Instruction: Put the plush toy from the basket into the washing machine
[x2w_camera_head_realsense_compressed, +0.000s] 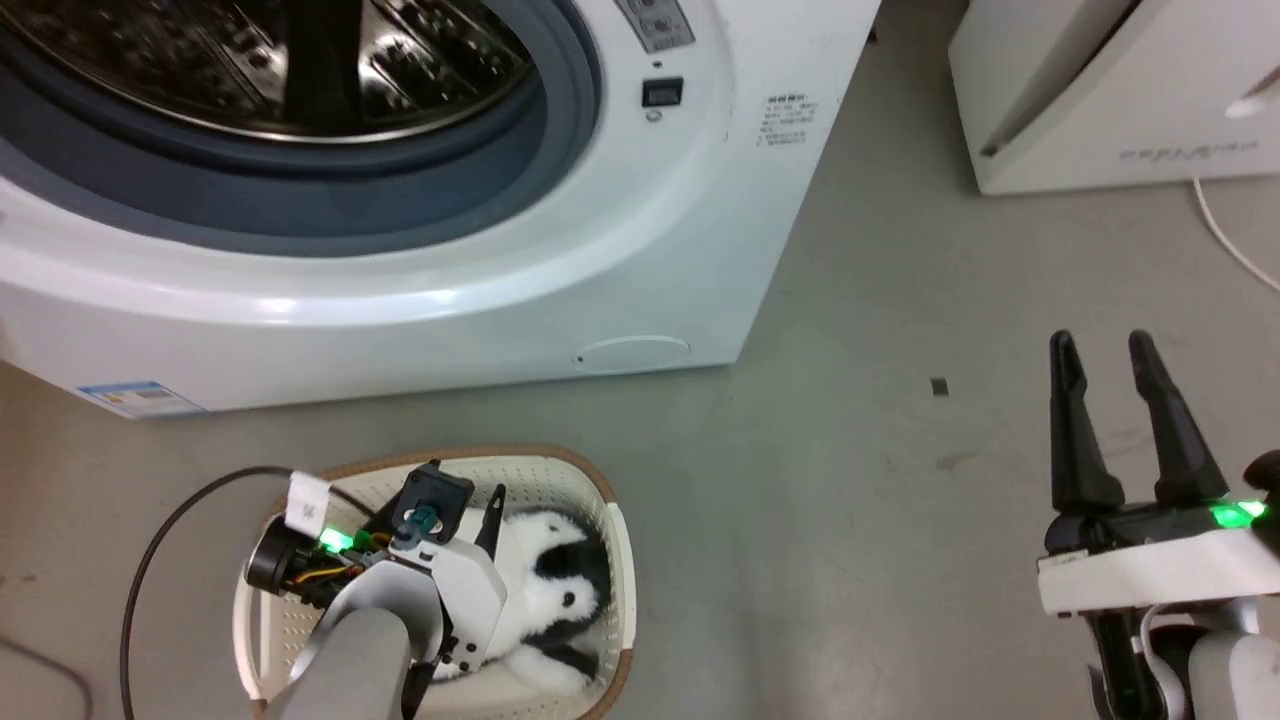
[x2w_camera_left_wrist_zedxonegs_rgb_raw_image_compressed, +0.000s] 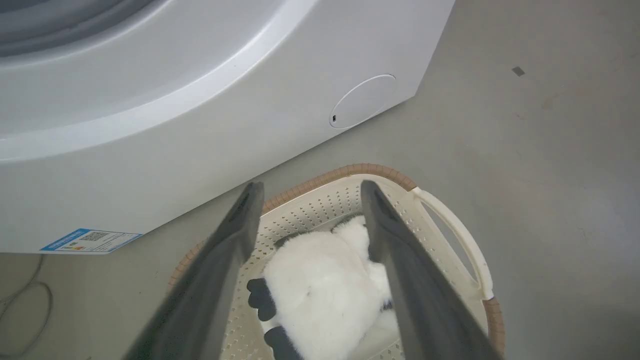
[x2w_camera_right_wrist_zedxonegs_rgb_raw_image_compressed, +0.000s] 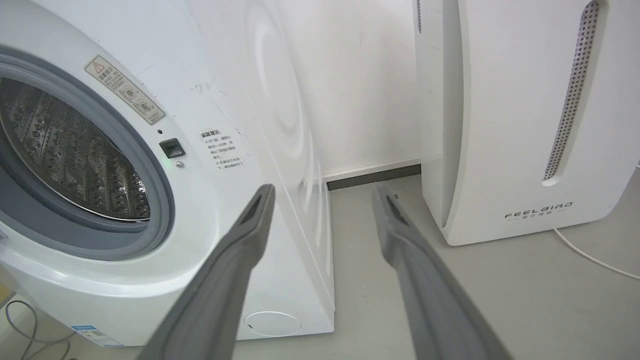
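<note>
Even, bright indoor light falling from above. Glare streaking along washing machine (x2w_camera_head_realsense_compressed: 420, 300) front curve; steel drum (x2w_camera_head_realsense_compressed: 430, 60) glinting. Soft shadows lying on floor (x2w_camera_head_realsense_compressed: 850, 450). Green lights (x2w_camera_head_realsense_compressed: 1232, 515) glowing. Wrist views bending at edges; near fingers (x2w_camera_left_wrist_zedxonegs_rgb_raw_image_compressed: 215, 280) blurring.

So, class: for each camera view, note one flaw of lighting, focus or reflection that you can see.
Head view: glare streaks the front of the washing machine; green light glows at the base of the right tool. Left wrist view: the fingers of the left tool look blurred, close to the lens. Right wrist view: rippled reflections on the machine's side.
</note>
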